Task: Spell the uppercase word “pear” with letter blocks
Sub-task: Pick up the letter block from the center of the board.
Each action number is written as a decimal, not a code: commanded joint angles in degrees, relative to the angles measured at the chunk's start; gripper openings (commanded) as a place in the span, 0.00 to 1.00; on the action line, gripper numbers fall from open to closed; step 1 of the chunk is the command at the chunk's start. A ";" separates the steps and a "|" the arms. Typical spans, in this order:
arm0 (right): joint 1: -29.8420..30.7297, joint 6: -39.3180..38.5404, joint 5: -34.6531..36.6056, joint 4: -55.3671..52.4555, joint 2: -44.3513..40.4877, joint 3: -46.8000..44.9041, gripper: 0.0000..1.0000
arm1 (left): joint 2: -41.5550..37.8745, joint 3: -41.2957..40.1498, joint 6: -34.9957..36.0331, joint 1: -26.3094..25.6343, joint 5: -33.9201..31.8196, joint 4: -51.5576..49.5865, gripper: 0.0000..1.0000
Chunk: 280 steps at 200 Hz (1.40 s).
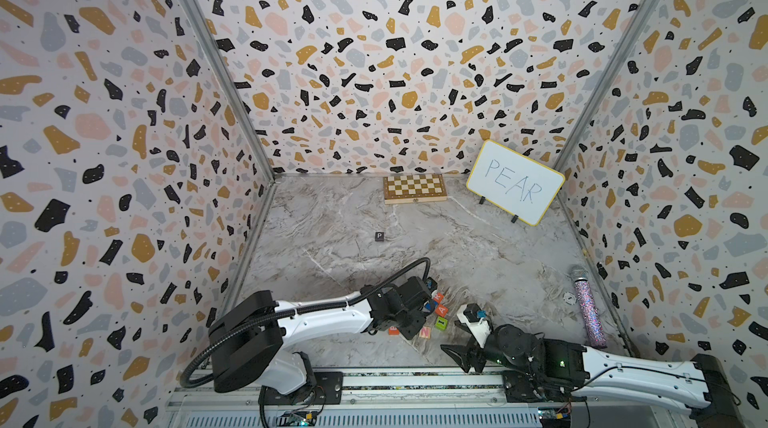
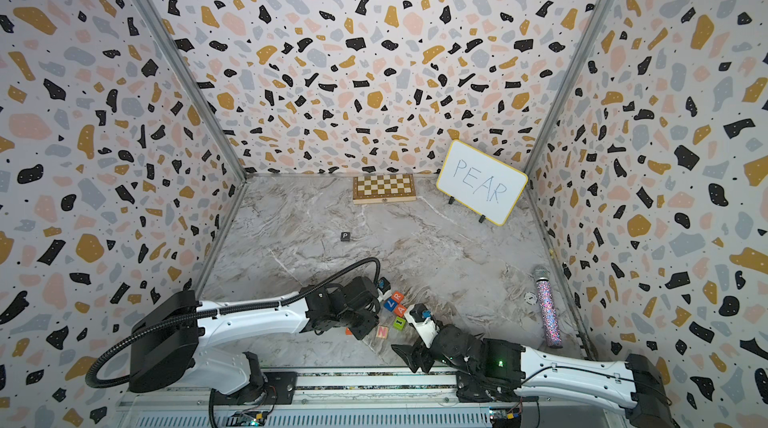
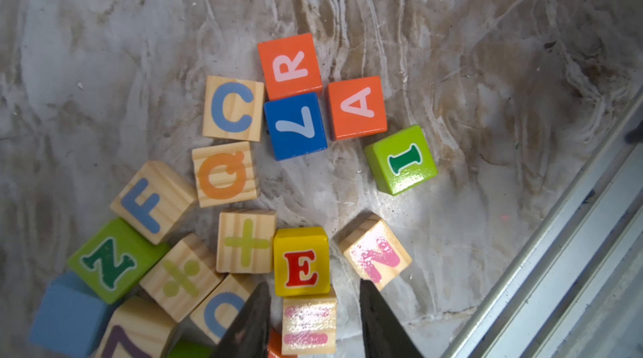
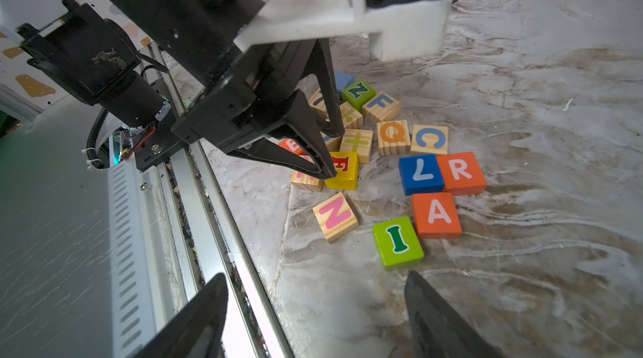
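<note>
I'm seeing glossy paint on the E block (image 3: 301,261) just ahead of my matt black fingers (image 3: 248,325); beside them, bare grained wood on the pink N block (image 3: 375,251), smooth marbled tabletop (image 3: 487,60) beneath.

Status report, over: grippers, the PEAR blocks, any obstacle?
Left gripper open over pile, yellow E block just ahead. Right gripper open, empty. P block apart; A block, R block in pile. Pink-striped block between left jaws.
</note>
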 commanded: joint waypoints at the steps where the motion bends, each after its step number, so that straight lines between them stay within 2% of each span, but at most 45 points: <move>1: 0.35 -0.09 0.81 0.04 -0.48 0.00 0.80 | 1.68 0.79 -0.68 -0.32 -0.83 0.12 0.41; 64: 0.78 -0.08 1.30 -0.12 -0.74 -0.06 0.80 | 5.10 0.67 -1.31 -0.31 0.10 0.85 0.39; 128: 1.05 0.00 1.69 -0.16 -0.83 -0.06 0.80 | 5.93 0.91 -2.30 -0.31 1.14 0.72 0.29; 169: 1.06 0.09 1.94 -0.24 -0.83 -0.07 0.80 | 7.87 2.11 -2.21 -0.36 0.61 0.32 0.28; 205: 1.13 0.08 2.04 -0.29 -0.83 -0.07 0.80 | 8.40 2.66 -2.02 -0.35 0.42 0.04 0.29; 280: 1.41 0.08 2.24 -0.25 -0.83 0.00 0.80 | 9.01 3.28 -1.84 -0.33 0.97 0.15 0.40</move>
